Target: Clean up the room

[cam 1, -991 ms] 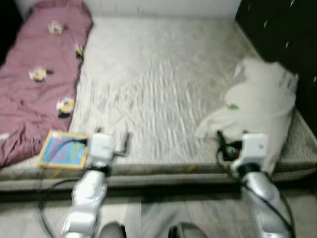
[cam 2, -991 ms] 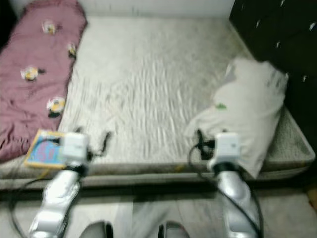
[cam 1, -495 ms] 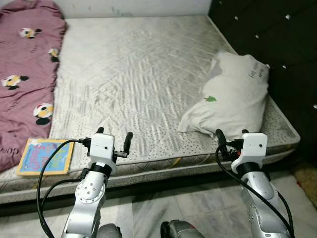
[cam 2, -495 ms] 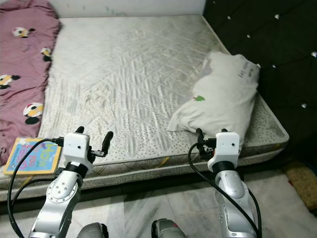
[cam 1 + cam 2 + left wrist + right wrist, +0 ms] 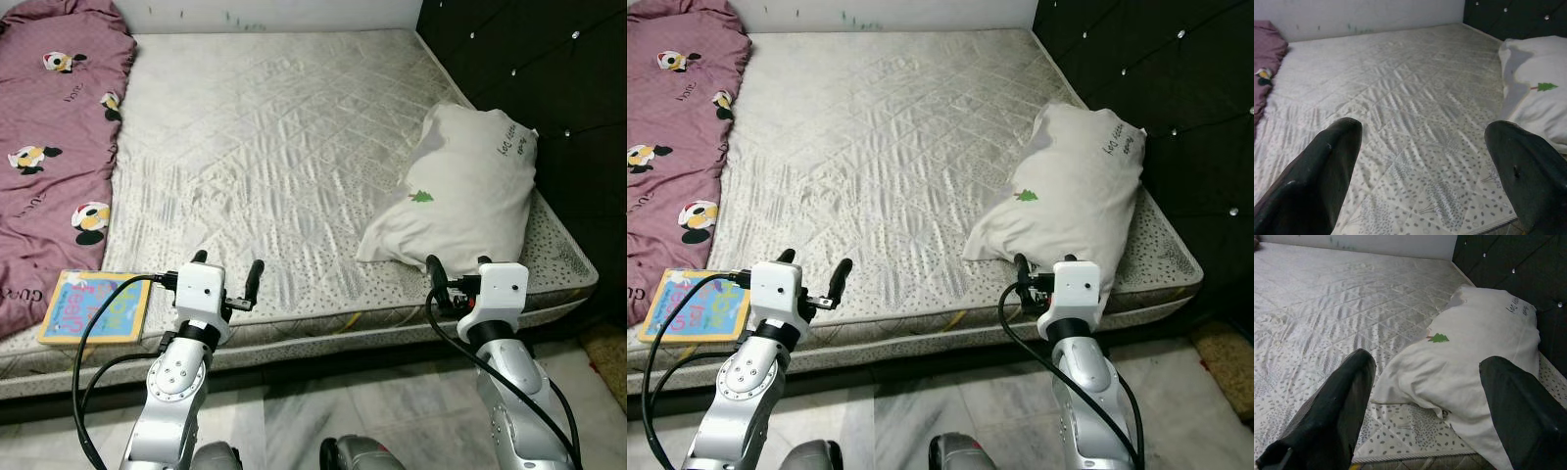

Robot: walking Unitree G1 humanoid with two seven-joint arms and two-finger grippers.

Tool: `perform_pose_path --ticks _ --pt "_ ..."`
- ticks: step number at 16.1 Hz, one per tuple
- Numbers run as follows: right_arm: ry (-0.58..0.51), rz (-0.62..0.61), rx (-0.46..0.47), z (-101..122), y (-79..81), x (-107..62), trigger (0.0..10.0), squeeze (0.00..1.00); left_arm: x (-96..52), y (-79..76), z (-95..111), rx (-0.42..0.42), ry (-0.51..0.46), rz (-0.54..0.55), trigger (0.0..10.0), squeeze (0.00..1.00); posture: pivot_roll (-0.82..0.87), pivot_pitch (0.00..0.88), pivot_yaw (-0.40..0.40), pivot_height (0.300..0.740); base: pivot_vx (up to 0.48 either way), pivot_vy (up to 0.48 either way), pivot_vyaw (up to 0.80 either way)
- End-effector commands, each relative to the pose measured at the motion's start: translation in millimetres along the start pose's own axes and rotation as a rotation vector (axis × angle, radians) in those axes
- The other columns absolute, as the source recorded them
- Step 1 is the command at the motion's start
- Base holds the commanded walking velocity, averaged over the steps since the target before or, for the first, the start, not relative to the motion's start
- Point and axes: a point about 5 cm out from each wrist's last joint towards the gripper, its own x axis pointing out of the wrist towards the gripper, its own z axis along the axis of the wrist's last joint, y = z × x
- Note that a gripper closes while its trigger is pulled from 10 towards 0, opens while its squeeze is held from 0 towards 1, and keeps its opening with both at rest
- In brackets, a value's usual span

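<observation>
Tidying is barely starting, by my judgement: on the bare mattress (image 5: 294,147) a pillow (image 5: 470,191) is lying askew near the dark headboard (image 5: 549,78), a picture book (image 5: 93,306) is sitting at the front edge beside a pink blanket (image 5: 49,147). Left end effector (image 5: 227,274) and right end effector (image 5: 1038,274) are hovering spread apart, empty, at that edge. Pillow and book lettering is too small to read

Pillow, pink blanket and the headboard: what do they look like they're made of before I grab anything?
Pillow: soft matte off-white fabric, probably cotton; it sags and creases.
Pink blanket: soft woven or fleece-like cloth with printed cartoon figures, rumpled.
Headboard: black tufted padding with shiny studs, possibly faux leather; finish hard to confirm.
</observation>
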Motion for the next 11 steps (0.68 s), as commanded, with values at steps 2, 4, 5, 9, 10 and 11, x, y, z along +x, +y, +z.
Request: perform_pose_path --ticks 2,4,5,9,10,11 --pt "-0.001 0.001 -0.013 1.6 -0.9 -0.9 10.0 0.00 -0.8 0.7 2.3 0.002 -0.012 -0.006 10.0 0.00 -0.04 0.127 -0.041 0.740 0.277 0.000 0.00" --pt "-0.001 0.000 -0.015 1.2 -1.0 -1.1 10.0 0.00 -0.6 0.9 1.9 0.002 -0.010 -0.009 10.0 0.00 -0.04 0.127 -0.041 0.740 0.277 0.000 0.00" --pt "-0.001 0.000 -0.015 1.1 -1.2 -1.3 10.0 0.00 -0.6 0.9 1.7 0.001 -0.010 -0.011 10.0 0.00 -0.04 0.127 -0.041 0.740 0.277 0.000 0.00" --pt "-0.004 -0.003 -0.017 1.5 -1.8 -0.9 10.0 0.00 0.1 0.7 0.9 0.002 -0.005 -0.014 10.0 0.00 -0.05 0.125 -0.041 0.740 0.131 0.000 0.00" --pt "-0.005 -0.003 -0.016 1.6 -1.8 -0.8 10.0 0.00 0.1 0.7 0.8 0.003 -0.005 -0.014 10.0 0.00 -0.04 0.125 -0.041 0.740 0.000 0.000 0.00" --pt "-0.007 -0.003 -0.017 1.8 -1.8 -0.6 10.0 0.00 0.3 0.8 0.9 0.004 -0.005 -0.015 10.0 0.00 -0.05 0.125 -0.041 0.740 0.247 0.000 0.00"
